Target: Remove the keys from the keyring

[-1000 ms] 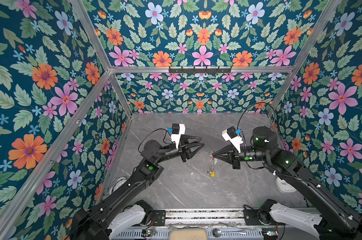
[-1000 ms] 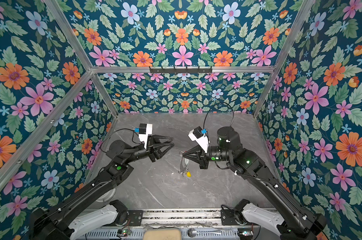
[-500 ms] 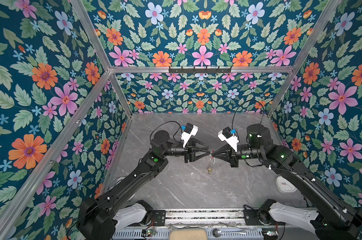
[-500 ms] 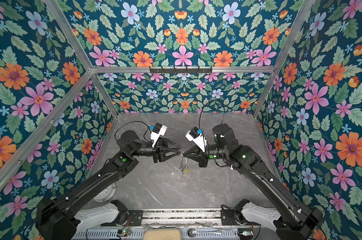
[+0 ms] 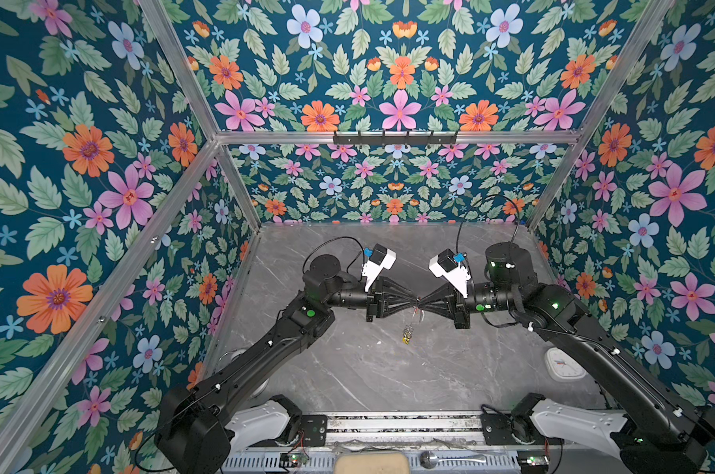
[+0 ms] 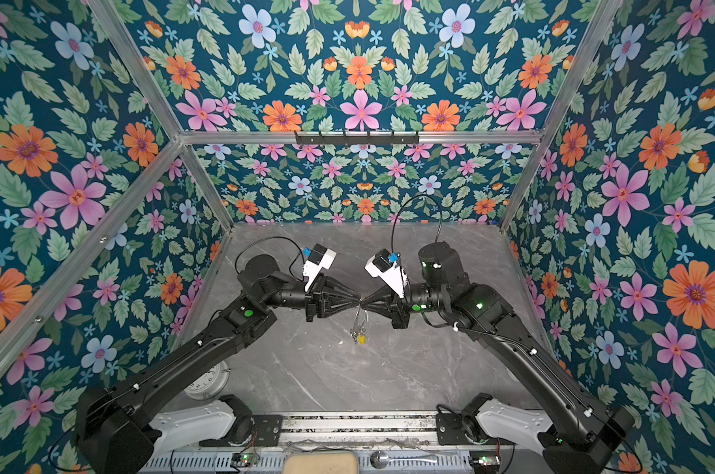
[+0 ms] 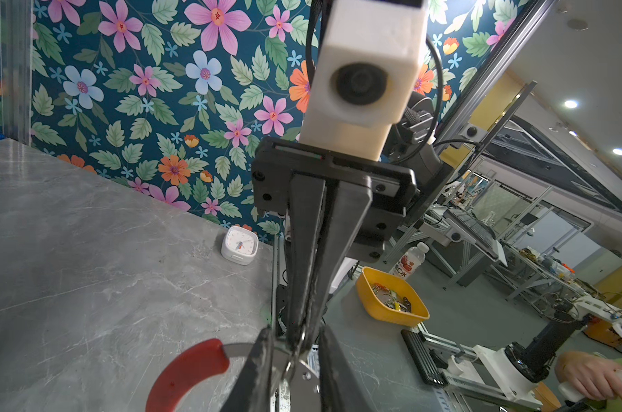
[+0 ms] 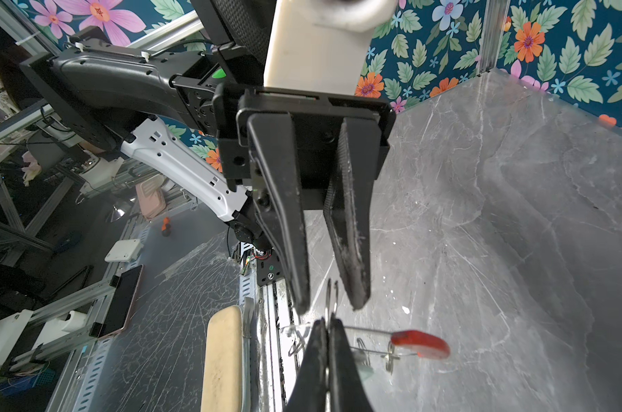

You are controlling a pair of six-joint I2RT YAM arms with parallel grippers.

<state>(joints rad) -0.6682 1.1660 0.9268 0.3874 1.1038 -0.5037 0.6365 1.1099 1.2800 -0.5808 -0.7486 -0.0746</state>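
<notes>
**Fig.** Since the frame a second earlier, the left gripper (image 5: 414, 298) has moved in from a short way off to meet the right gripper (image 5: 422, 299) tip to tip above the middle of the grey marbled tabletop (image 5: 368, 369), and its jaws have narrowed. The right gripper's jaws are pressed together on the thin wire of the keyring (image 8: 368, 330). This holds the hoop off the table, so the keys (image 6: 357, 328), one bearing a yellow tag (image 6: 361, 339), dangle free below the pinch, presumably within reach of the other arm.

In the right wrist view the red section (image 8: 420, 344) of the hoop lies to one side of the pinch. A small silver split ring (image 8: 331, 298) stands up between the left gripper's fingertips (image 8: 300, 296), which are narrow but show a gap on either side and grip nothing yet. The placement suggests the ring is to be pinched while the hoop is braced.

Legible writing is scarce:
- A bottle (image 7: 409, 262) outside the cell shows a "C" among characters too small to read.
- The square white clock (image 7: 239, 246) shows only its dial.
- The keys and tags show no readable marks.
</notes>
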